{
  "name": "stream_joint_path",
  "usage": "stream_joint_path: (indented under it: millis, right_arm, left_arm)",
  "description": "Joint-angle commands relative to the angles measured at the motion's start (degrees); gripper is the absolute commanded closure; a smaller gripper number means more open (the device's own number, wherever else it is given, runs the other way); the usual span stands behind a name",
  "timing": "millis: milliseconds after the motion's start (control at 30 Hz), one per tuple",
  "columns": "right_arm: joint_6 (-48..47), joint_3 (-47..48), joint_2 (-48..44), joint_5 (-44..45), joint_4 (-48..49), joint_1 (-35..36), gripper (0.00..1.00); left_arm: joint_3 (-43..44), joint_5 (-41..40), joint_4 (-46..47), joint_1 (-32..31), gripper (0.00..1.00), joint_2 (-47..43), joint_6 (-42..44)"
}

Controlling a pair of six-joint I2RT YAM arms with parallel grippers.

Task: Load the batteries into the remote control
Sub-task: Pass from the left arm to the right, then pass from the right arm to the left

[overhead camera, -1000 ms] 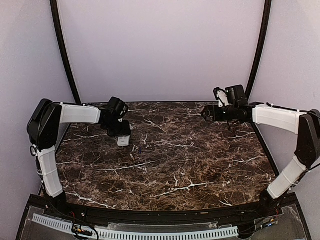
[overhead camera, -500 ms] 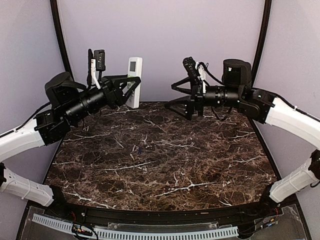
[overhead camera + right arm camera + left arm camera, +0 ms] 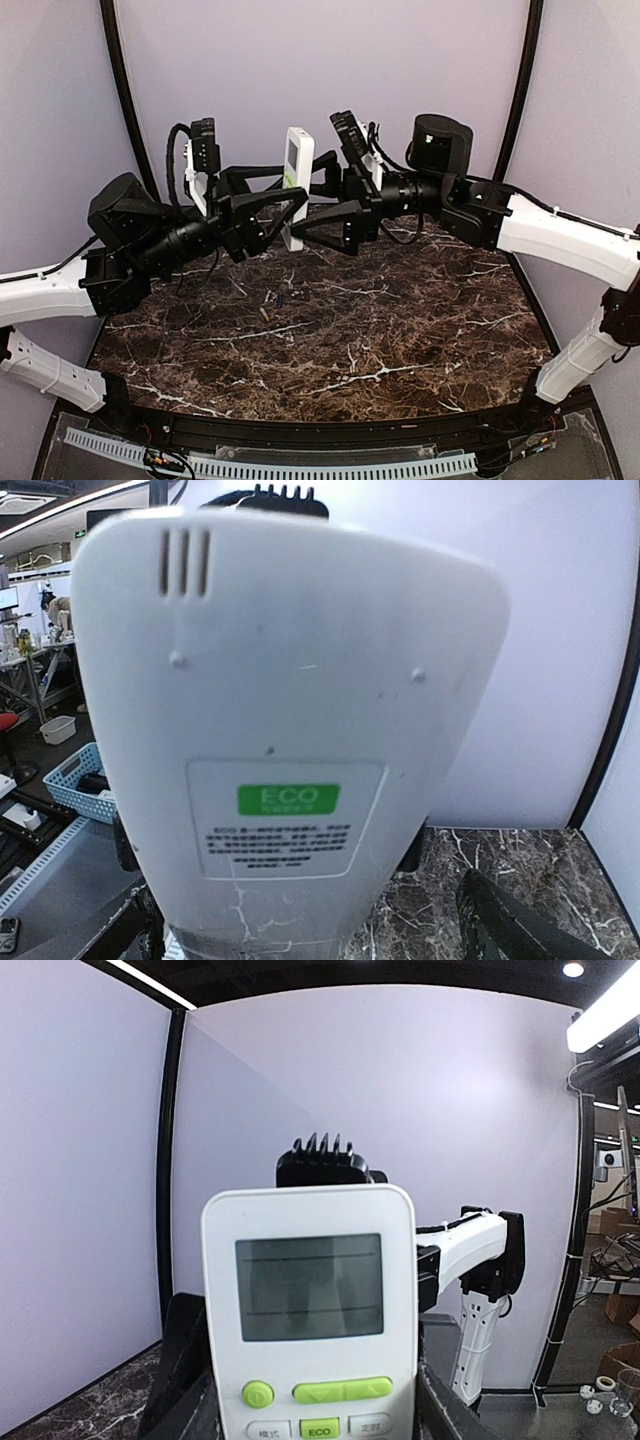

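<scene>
The small white rectangular remote control (image 3: 298,172) stands upright in the air above the far middle of the dark brown marble-patterned table (image 3: 420,330). Its lower half is clamped between the fingers of my left gripper (image 3: 292,200), which have closed partway onto its sides.

My left wrist camera sees its front: a pale greenish-grey display with green buttons below it. One green button (image 3: 319,1430) is marked "ECO", and the white keys beside it bear characters too small for me to read. My right wrist camera sees only its back: three slots near the top and a green sticker (image 3: 288,800) reading "ECO" above lines of print I cannot make out.

My right gripper (image 3: 306,194) is spread wide at the remote's back, its fingers (image 3: 505,925) apart from the casing and gripping nothing.

Only the overhead view shows the tiny dark bluish battery (image 3: 281,299) and, near it, the slim pale battery (image 3: 264,313). They lie on the table below, well apart from both grippers.
</scene>
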Motion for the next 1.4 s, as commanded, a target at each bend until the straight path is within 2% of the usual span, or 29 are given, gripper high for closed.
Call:
stream_joint_path:
  millis: [0,67,233,500,533,567,600,667,733,833,867,933,1033,1267,1367]
  right_arm:
    - [2.6,1.3,0.9,-3.6,3.3,1.4,0.04]
    - [2.6,1.0,1.3,-4.8,4.3,2.0,0.09]
    - [1.6,3.3,2.7,-5.4,1.4,2.7,0.37]
    - [0.3,2.8,1.4,-6.3,1.4,3.2,0.72]
    - [-0.8,2.7,1.1,-4.9,0.8,3.1,0.78]
    - [-1.4,2.7,0.7,-2.6,0.1,3.2,0.81]
    - [-1.6,2.7,0.2,0.9,-0.8,3.1,0.82]
    - [-2.2,2.8,-0.7,10.2,-3.1,3.2,0.83]
    - [-2.6,3.3,-1.0,23.4,-5.9,3.9,0.86]
    - [-2.9,5.6,0.1,42.9,-11.4,6.4,0.93]
    - [-3.3,6.4,0.7,47.3,-12.5,7.1,0.94]
    - [-4.6,7.5,2.1,52.7,-13.4,8.5,0.94]
    - [-5.7,9.1,3.9,56.1,-14.7,9.8,0.96]
    - [-8.9,11.9,6.1,56.5,-15.9,11.5,0.96]
    - [-10.0,12.3,6.5,55.0,-16.2,11.8,0.97]
  left_arm:
    - [-1.0,1.5,6.2,-0.4,1.00,-0.8,1.5]
    - [-1.1,1.4,6.3,-0.4,1.00,-0.7,1.6]
    - [-1.7,1.2,6.9,-0.4,1.00,-0.7,1.3]
    - [-3.1,0.3,7.5,-0.4,1.00,-1.6,0.8]
    - [-3.3,0.1,7.4,-0.4,0.95,-1.8,0.7]
    - [-3.4,-0.7,7.2,-0.4,0.68,-2.1,0.7]
    - [-3.9,-1.8,7.0,-0.4,0.37,-2.6,0.8]
    - [-4.2,-5.0,5.5,-0.4,0.09,-3.8,1.2]
    - [-4.2,-10.5,2.5,-0.4,0.02,-5.1,1.6]
    - [-3.0,-20.1,-4.3,-0.4,0.01,-6.3,1.5]
    - [-2.6,-24.2,-5.7,-0.4,0.02,-6.3,1.6]
    - [-1.2,-27.2,-9.1,-0.4,0.04,-6.0,1.8]
    - [1.3,-28.0,-13.2,-0.4,0.06,-4.8,1.7]
    - [3.4,-31.0,-16.0,-0.4,0.15,-3.5,0.2]
    - [3.0,-33.0,-15.3,-0.3,0.26,-3.6,-0.2]
